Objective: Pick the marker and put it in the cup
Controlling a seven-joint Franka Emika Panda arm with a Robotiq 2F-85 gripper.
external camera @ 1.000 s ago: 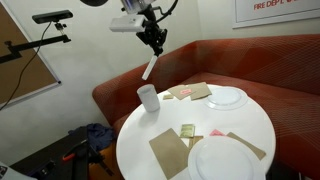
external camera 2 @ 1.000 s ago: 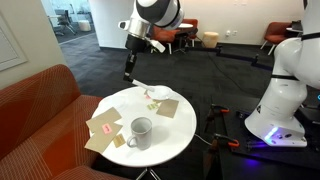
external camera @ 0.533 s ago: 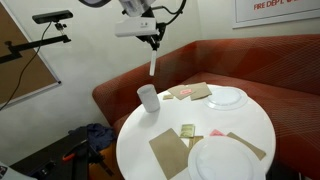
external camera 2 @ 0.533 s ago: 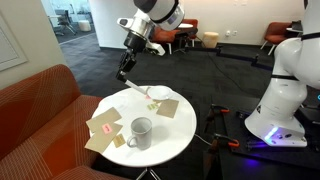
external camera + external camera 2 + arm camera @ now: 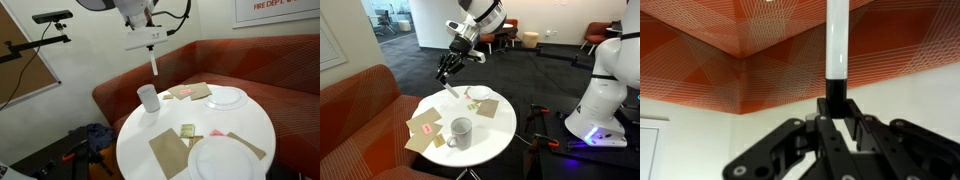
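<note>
Bright even indoor light, soft shadows, low-resolution blur (moiré in wrist view)

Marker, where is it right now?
In an exterior view the marker is up in the air, hanging down from the gripper. It sits above the cup that stands on the table.

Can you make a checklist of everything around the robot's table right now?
Surface: round white table.
Job's things: marker held in the air; cup upright on the table, marker not in it.
Clutter: two white plates, brown napkins.
Grippers: gripper shut on the marker.
Cables: black cables loop beside the arm.
Surroundings: red sofa, camera stand.
</note>
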